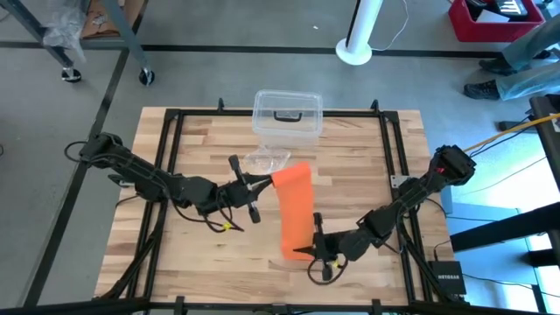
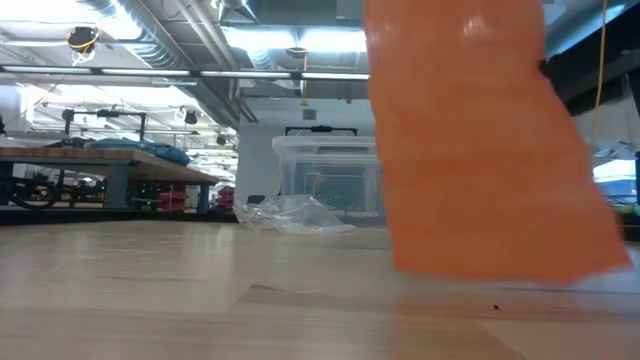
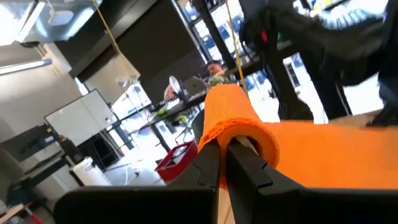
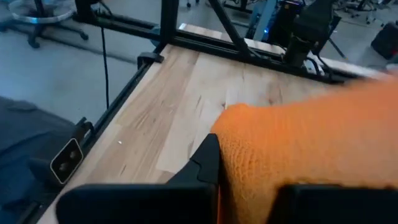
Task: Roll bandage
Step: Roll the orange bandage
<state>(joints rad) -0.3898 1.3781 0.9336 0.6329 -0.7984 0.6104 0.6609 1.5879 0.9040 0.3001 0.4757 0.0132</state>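
Over the wooden worktop (image 1: pixel 192 149), the left pincer (image 1: pixel 259 186) is clenching the far end of the bright orange bandage (image 1: pixel 296 210), the cloth curling over its fingers (image 3: pixel 208 165). The strip is stretching between both arms at mid-table, just in front of the clear plastic box (image 1: pixel 287 114) and the crumpled transparent plastic piece (image 1: pixel 265 160). At the near end, the right pincer (image 1: pixel 308 252) is gripping the other edge. The fabric is looking light, soft and floppy, likely sagging if slackened; holding it at both ends seems the surest way to keep it taut for rolling.
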